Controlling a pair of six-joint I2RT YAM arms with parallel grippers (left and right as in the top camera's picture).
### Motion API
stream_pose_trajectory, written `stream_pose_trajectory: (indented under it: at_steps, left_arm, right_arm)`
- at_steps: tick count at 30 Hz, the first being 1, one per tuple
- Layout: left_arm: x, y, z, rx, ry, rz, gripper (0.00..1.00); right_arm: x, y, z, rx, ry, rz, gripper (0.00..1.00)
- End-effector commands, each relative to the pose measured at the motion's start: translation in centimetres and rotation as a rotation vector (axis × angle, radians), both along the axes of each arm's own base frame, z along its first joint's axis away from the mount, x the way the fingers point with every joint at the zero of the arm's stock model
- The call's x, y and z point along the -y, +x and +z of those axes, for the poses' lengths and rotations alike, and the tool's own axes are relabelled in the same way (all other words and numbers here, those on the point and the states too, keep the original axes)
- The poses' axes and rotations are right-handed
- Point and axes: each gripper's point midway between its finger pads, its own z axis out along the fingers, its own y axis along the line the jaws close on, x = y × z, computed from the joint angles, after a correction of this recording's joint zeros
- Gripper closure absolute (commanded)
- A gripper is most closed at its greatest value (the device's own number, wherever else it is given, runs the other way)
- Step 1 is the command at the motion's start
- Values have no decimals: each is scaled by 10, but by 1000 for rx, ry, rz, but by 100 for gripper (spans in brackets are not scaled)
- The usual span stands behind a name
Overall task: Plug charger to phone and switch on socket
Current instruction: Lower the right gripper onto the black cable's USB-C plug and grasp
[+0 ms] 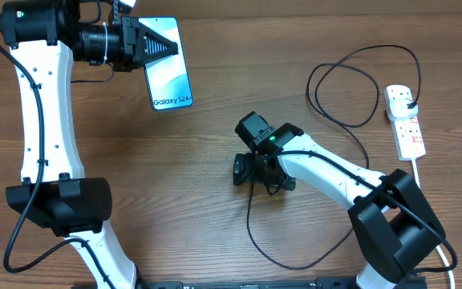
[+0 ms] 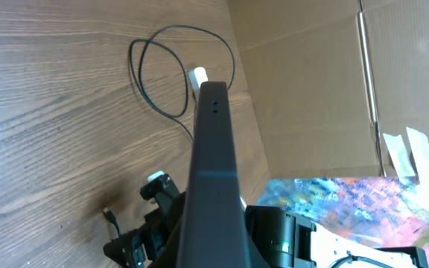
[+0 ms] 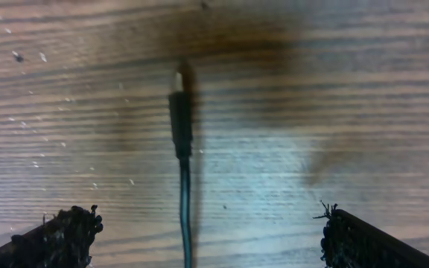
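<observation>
The phone [image 1: 171,80], with a lit teal screen reading "Galaxy S24+", is at the far left, and my left gripper [image 1: 155,48] is shut on its top end. In the left wrist view the phone [image 2: 213,164] shows edge-on. The charger's thin black cable [image 1: 351,80] loops at the right, with its white plug [image 1: 407,100] in the socket, a white power strip [image 1: 407,128]. My right gripper [image 1: 259,172] is open at mid-table over the cable's connector tip [image 3: 179,112]. The tip lies on the wood just ahead of the open fingers [image 3: 199,242], untouched.
The cable runs on in a wide loop toward the front edge [image 1: 295,263]. The strip's white cord [image 1: 423,181] trails toward the front right. Cardboard [image 2: 311,89] stands beyond the table's far right side.
</observation>
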Motion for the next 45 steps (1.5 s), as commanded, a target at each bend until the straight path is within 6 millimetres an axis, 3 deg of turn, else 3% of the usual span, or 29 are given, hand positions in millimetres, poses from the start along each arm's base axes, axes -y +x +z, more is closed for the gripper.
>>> stream_pose_trajectory:
  at_steps: [1,19,28,33,38,45]
  left_arm:
    - [3,-5,15,58,-34,-26,96]
    - [3,-4,15,64,-33,-26,96]
    - [3,-4,15,63,-34,-26,96]
    - [3,-4,15,65,-33,-26,96]
    - [3,-4,15,72,-31,-29,96]
    - [3,-4,15,72,-31,-29,96]
  right_arm:
    - [-6,6,-2,17,12,-4,0]
    - [-6,12,-12,25,-5,-30,3]
    - [-1,7,-38,-24,-54,-31,5]
    - [-1,7,-38,-25,-53,-31,9]
    - [-5,12,-37,-5,-38,-31,19]
    - [-12,22,-36,33,-6,-33,56]
